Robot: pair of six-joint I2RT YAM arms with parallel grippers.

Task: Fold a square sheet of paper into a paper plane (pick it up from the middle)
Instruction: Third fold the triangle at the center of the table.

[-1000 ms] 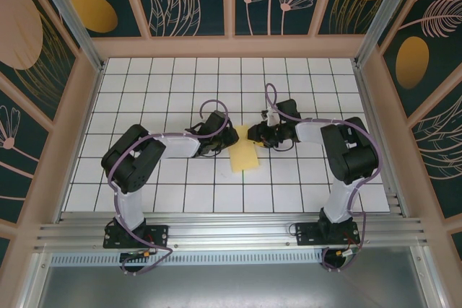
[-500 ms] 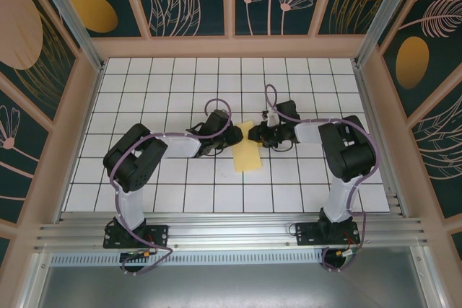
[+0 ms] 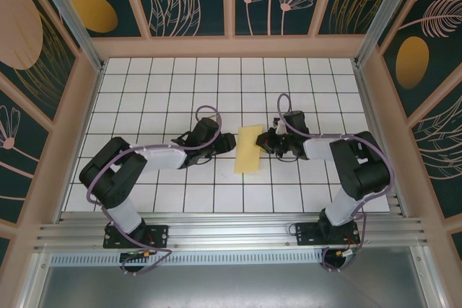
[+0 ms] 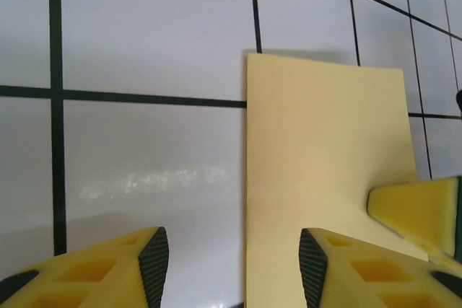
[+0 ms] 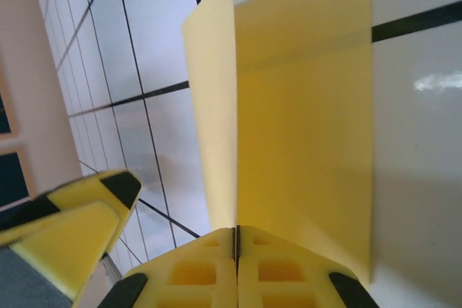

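The square sheet of paper [image 3: 247, 154] lies mid-table, folded over into a narrow yellow rectangle. My right gripper [image 3: 264, 143] is at its right edge and is shut on the paper. In the right wrist view the closed jaws [image 5: 236, 239] pinch the sheet [image 5: 303, 106], and one layer curls upward on the left. My left gripper [image 3: 231, 144] is at the paper's left edge, open. In the left wrist view its jaws [image 4: 233, 268] straddle the left edge of the sheet [image 4: 325, 164], one pad over bare tile, the other over the paper.
The white grid table [image 3: 159, 99] is walled by pink frame posts and patterned panels. A yellow finger of the right gripper [image 4: 422, 207] pokes in at the right of the left wrist view. A left gripper finger [image 5: 86, 207] appears in the right wrist view.
Both arms have stretched out lower over the table, the left elbow swinging left and the right elbow right. The paper has shifted slightly right.
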